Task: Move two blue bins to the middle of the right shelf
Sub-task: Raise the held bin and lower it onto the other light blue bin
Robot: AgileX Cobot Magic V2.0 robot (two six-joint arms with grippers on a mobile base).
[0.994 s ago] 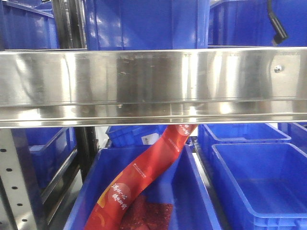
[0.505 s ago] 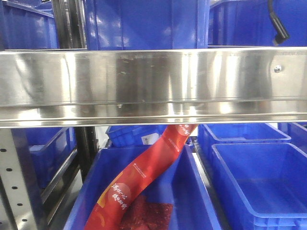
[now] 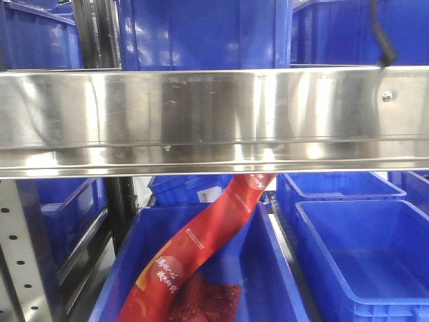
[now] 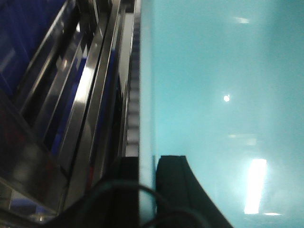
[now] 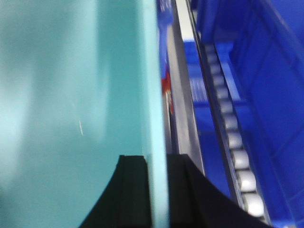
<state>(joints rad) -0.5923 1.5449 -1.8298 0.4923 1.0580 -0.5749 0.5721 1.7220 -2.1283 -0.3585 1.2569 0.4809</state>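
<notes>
Left tool point(image 4: 146, 178): two black fingers point(image 4: 173, 185) astride a thin upright wall of a blue bin point(image 4: 213, 95); one finger on each face, gap narrow, closed onto the wall edge. The bin's inner face fills the right of the left wrist view, rendered teal and glossy with light spots. Beside it to the left, steel shelf rails point(image 4: 80, 104) run away at a slant.

Right tool point(image 5: 156, 190): two black fingers point(image 5: 130, 190) on either side of a thin bin wall point(image 5: 154, 85), narrow gap, gripping that wall. The wall's broad teal face point(image 5: 71, 95) occupies the left of the right wrist view. Just beyond the wall, a steel rail point(image 5: 183, 95) and a row of rollers point(image 5: 235, 142); past these, more blue bin surfaces point(image 5: 266, 71).

Front view, near: a wide polished steel shelf beam point(image 3: 214, 121) crosses the whole frame. Above it, the lower face of a blue bin point(image 3: 201, 33) stands behind the beam, between other blue bins at either side. A black cable point(image 3: 381, 40) hangs at the upper right.

Below the beam: a blue bin point(image 3: 268, 282) carrying a long red packet point(image 3: 201, 248) with printed text, lying diagonally. To its right, an open blue bin point(image 3: 362, 261). Farther back, further blue bins point(image 3: 335, 184). Perforated steel upright point(image 3: 20, 255) at lower left.
</notes>
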